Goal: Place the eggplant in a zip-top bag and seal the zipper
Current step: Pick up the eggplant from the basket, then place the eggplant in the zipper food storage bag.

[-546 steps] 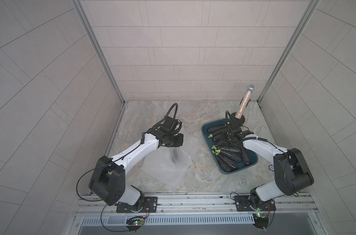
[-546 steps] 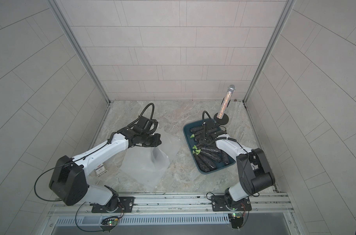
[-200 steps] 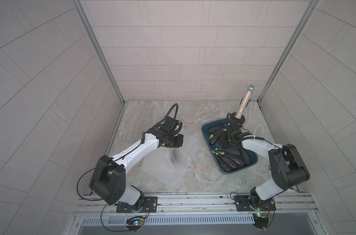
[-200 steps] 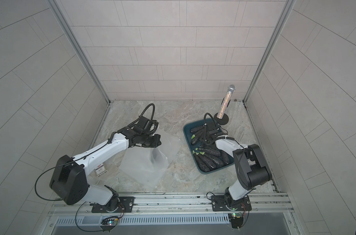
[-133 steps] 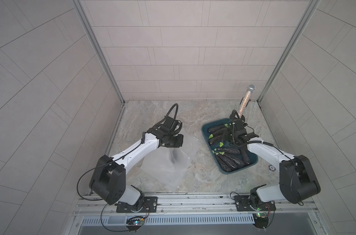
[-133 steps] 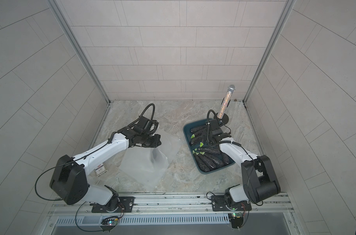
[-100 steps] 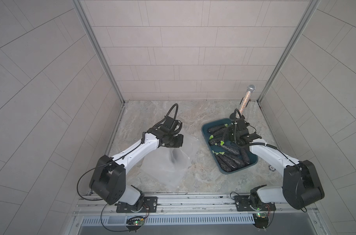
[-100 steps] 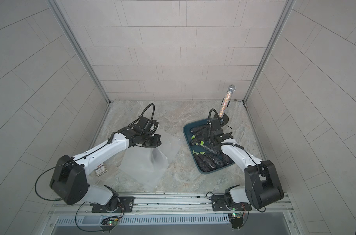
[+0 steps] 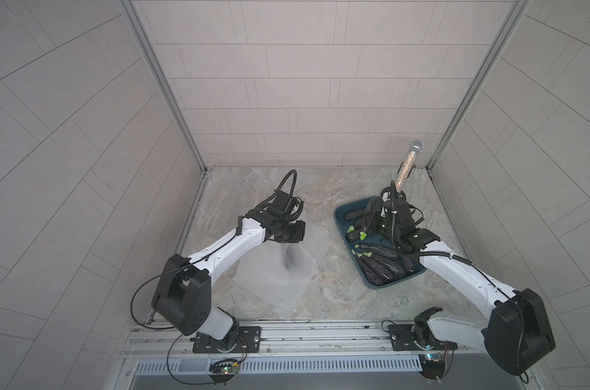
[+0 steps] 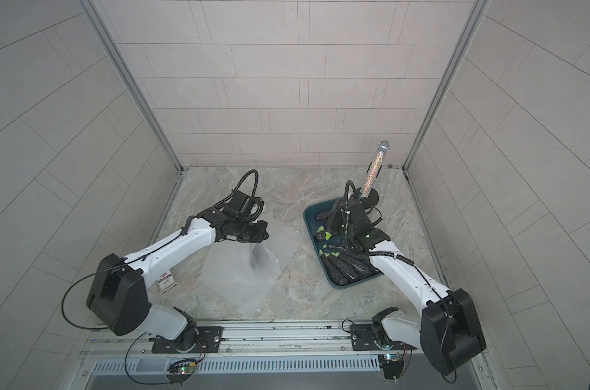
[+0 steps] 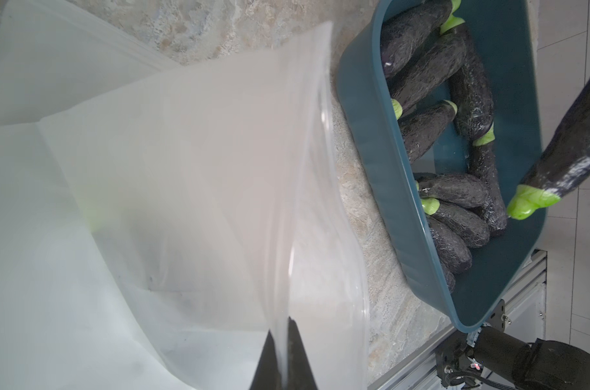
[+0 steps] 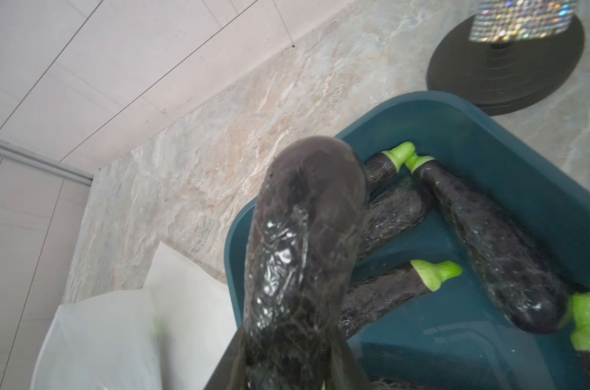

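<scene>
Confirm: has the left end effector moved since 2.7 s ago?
No. The left end effector stays pinched on the zip-top bag, same offset from the blue tray.

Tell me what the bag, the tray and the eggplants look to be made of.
The bag: thin, clear, faintly frosted plastic film; the tabletop shows through and it folds softly. The tray: rigid teal plastic, probably moulded; smooth satin wall, rounded rim. The eggplants: likely imitation, perhaps foam or plastic; crinkled glossy dark skin, uniformly bright green stems.
</scene>
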You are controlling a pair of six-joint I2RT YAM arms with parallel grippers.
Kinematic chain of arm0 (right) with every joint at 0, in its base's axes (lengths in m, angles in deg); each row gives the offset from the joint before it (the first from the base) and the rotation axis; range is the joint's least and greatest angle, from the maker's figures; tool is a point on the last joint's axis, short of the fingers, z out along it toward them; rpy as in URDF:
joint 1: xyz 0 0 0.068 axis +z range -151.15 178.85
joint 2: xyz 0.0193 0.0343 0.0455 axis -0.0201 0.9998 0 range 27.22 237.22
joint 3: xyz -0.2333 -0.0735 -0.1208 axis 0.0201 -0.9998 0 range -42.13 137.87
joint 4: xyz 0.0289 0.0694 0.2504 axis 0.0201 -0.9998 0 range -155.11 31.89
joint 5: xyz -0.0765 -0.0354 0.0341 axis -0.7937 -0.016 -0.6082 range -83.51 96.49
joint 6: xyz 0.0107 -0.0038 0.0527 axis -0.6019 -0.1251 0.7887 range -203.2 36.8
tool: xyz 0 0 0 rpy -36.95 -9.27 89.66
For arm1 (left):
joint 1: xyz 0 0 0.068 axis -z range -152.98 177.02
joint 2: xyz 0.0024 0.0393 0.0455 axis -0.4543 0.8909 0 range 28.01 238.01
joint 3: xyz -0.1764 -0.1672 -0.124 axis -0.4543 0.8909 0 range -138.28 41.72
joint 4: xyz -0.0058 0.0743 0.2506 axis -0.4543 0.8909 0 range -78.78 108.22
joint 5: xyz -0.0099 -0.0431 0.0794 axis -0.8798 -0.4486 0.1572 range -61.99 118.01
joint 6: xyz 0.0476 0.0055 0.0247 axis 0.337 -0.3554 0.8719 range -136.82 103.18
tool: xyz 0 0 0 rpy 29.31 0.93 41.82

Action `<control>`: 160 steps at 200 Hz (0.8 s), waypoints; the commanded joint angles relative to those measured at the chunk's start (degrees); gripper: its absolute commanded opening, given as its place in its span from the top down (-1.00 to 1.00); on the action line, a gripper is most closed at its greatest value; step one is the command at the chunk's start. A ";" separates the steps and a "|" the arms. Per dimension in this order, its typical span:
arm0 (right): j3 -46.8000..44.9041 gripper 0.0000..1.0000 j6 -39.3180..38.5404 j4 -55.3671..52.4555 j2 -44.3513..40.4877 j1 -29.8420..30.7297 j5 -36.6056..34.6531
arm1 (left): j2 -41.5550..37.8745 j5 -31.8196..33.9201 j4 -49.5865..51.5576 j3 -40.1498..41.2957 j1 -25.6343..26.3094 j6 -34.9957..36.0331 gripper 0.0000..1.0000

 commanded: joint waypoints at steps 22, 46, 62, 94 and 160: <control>-2.46 0.47 -0.49 6.43 -1.90 4.10 1.26 | 1.02 -0.52 1.16 -2.33 0.22 1.34 1.00; -2.90 0.47 0.44 10.90 -1.37 8.39 1.47 | 1.00 -0.62 1.35 -2.57 0.19 1.36 1.00; -3.36 0.47 0.98 14.51 -1.29 11.21 0.54 | 0.91 -0.69 1.46 -2.63 0.18 1.36 1.00; -4.35 0.47 2.32 21.33 -0.20 15.05 0.40 | 0.82 -0.67 1.71 -2.67 0.17 1.32 1.00; -4.56 0.47 1.74 31.44 4.70 20.78 0.93 | 0.91 -2.03 1.37 -2.68 0.09 0.71 1.00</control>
